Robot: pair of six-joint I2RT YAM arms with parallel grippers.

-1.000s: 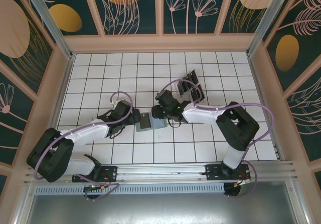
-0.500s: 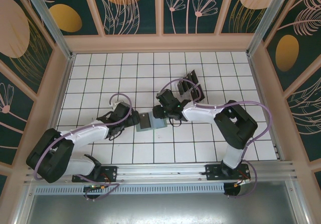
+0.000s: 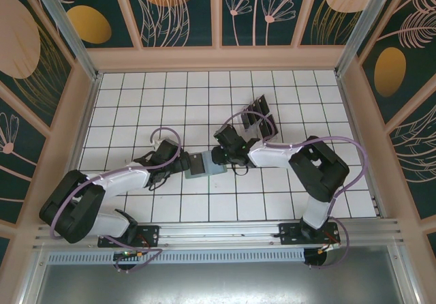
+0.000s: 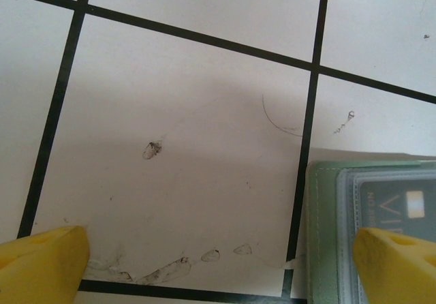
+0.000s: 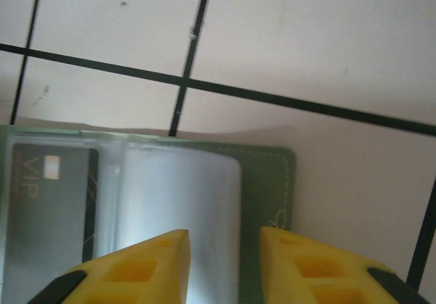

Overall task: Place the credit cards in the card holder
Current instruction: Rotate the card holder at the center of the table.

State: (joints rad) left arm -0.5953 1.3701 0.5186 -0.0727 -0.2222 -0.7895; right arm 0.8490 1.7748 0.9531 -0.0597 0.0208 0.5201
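**Top view.** The white tiled surface (image 3: 136, 99) carries the card holder (image 3: 197, 164) at frame centre. It lies flat, with a dark card to the left and a clear sleeve (image 3: 216, 165) to the right. The left arm (image 3: 116, 180) reaches in from the lower left, and the left jaws sit at the holder's left edge. The right arm (image 3: 279, 155) reaches in from the right, and the right jaws sit over the sleeve end. A group of dark credit cards (image 3: 252, 118) stands on edge above and to the right of the holder, apart from it. No writing is legible at this range.

**Left wrist view.** Two yellow fingertips (image 4: 41, 266) occupy the bottom corners. The left jaws are spread wide and grasp nothing. The right-hand fingertip (image 4: 395, 263) overlaps the card holder (image 4: 327, 236) at the lower right. A dark card (image 4: 395, 202) is in the holder's clear pocket. It shows a pale chip square and the letters "VI", the rest being covered. A line of small print beside them is too fine to read. Smudges mark the tile at bottom centre.

**Right wrist view.** The card holder (image 5: 266, 202) fills the lower left, stitched green border to the right. The clear sleeve (image 5: 177, 208) lies at centre. The card (image 5: 51, 202) at the left reads "VIP" beside its chip. Two yellow fingertips (image 5: 136, 270) stand close together at the bottom, over the sleeve edge. The right jaws are not clenched on the sleeve.
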